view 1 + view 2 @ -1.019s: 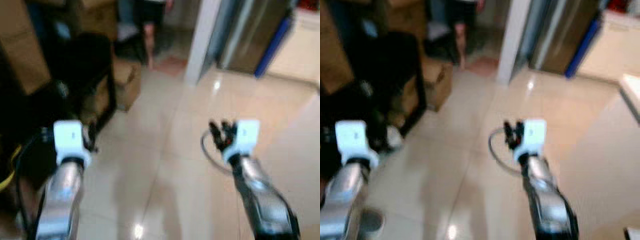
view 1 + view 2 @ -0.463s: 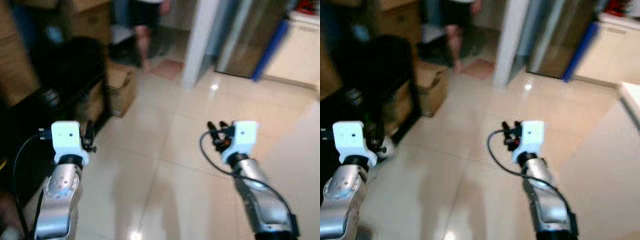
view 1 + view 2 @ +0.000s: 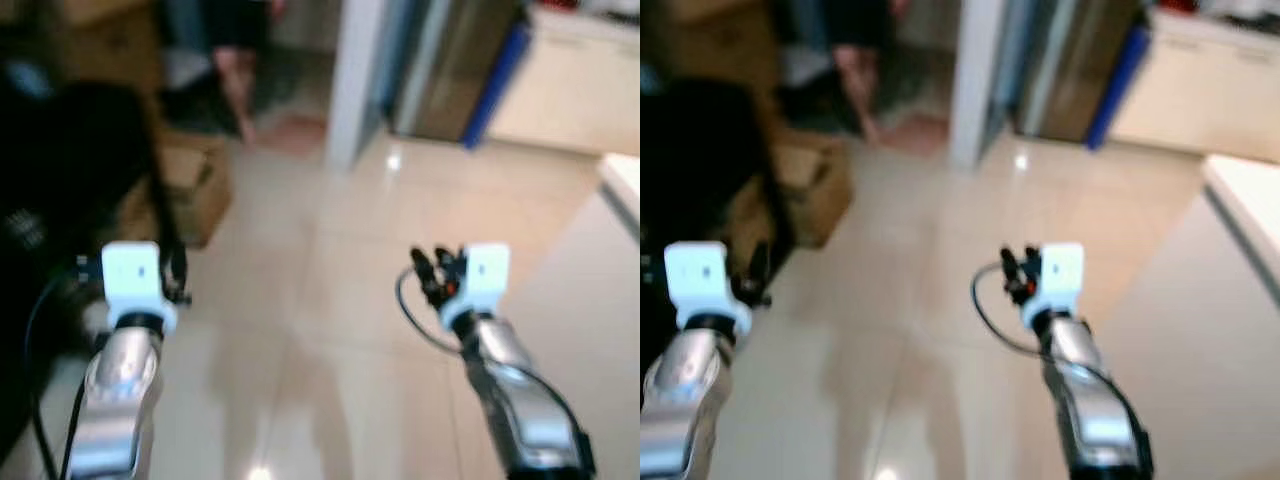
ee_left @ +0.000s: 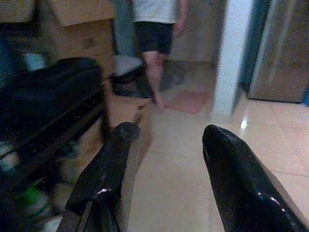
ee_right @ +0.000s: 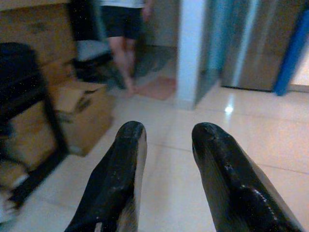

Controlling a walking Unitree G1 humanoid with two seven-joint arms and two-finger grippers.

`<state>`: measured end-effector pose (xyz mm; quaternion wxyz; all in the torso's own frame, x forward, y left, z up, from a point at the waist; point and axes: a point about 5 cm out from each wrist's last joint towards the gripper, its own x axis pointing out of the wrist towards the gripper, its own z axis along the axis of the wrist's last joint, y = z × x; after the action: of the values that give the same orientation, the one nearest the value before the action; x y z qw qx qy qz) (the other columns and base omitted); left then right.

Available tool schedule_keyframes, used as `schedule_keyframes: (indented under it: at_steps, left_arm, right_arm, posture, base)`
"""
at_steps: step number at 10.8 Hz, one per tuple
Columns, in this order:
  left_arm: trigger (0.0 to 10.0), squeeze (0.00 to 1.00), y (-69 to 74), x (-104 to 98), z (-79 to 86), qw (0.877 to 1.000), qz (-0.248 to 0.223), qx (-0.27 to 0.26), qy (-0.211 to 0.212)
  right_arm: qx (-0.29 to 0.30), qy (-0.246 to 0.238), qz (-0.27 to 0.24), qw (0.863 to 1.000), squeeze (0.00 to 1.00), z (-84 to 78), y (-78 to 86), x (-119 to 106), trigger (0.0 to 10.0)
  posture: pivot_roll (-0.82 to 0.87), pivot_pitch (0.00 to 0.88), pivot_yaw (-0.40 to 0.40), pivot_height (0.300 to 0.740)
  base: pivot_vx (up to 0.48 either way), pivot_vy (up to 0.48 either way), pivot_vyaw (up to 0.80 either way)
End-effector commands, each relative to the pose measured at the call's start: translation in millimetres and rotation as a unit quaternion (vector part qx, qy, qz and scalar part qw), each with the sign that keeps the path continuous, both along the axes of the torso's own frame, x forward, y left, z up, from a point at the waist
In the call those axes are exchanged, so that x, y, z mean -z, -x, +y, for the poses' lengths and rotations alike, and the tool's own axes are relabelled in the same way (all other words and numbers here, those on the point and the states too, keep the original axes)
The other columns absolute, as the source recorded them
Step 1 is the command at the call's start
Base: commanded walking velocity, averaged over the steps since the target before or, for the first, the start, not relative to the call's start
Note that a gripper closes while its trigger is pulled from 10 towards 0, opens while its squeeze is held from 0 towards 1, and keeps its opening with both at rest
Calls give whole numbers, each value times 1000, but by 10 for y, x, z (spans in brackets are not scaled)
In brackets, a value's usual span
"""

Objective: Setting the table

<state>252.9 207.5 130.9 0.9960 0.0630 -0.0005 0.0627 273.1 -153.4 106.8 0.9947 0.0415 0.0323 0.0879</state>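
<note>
Both arms reach forward over glossy tile floor point(image 3: 330, 330); the left gripper point(image 4: 169, 169) and right gripper point(image 5: 166, 164) each hold their black fingers apart, empty. No tableware can be made out. A pale counter edge point(image 3: 1240, 215) lies ahead on the right, nearer the right arm.

Open floor point(image 3: 330, 300) ahead; cardboard box point(image 3: 185, 185) left.

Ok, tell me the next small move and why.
Probably keep walking forward and bear right toward the white counter edge. Both the left gripper and the right gripper are open and hold nothing, with only bare floor ahead.
</note>
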Motion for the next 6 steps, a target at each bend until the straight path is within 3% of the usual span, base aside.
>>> schedule_keyframes:
  at_steps: [1, 3, 4, 6]
  left_arm:
    - [10000, 0, -31, -12, -115, 1000, -4, 21, 6]
    - [10000, 0, -5, 23, -183, 999, 4, 32, 3]
    - [10000, 0, 18, 7, -151, 999, 3, 32, 0]
    - [10000, 0, -34, -1, -102, 1000, 2, 24, 0]
  right_arm:
    - [20, 10, -11, 1000, 0, -135, 4, -63, 10000]
    - [18, 9, -12, 1000, 0, -118, -1, -44, 10000]
    - [8, 9, -15, 1000, 0, -43, -2, -48, 10000]
    - [7, 13, -19, 1000, 0, -43, 6, -75, 10000]
  posture:
    - [52, 0, -47, 740]
    - [74, 0, -45, 740]
    - [76, 0, -46, 740]
    - [55, 0, -39, 740]
  base:
    - [379, 0, 0]
    - [373, 0, 0]
    - [375, 0, 0]
    - [377, 0, 0]
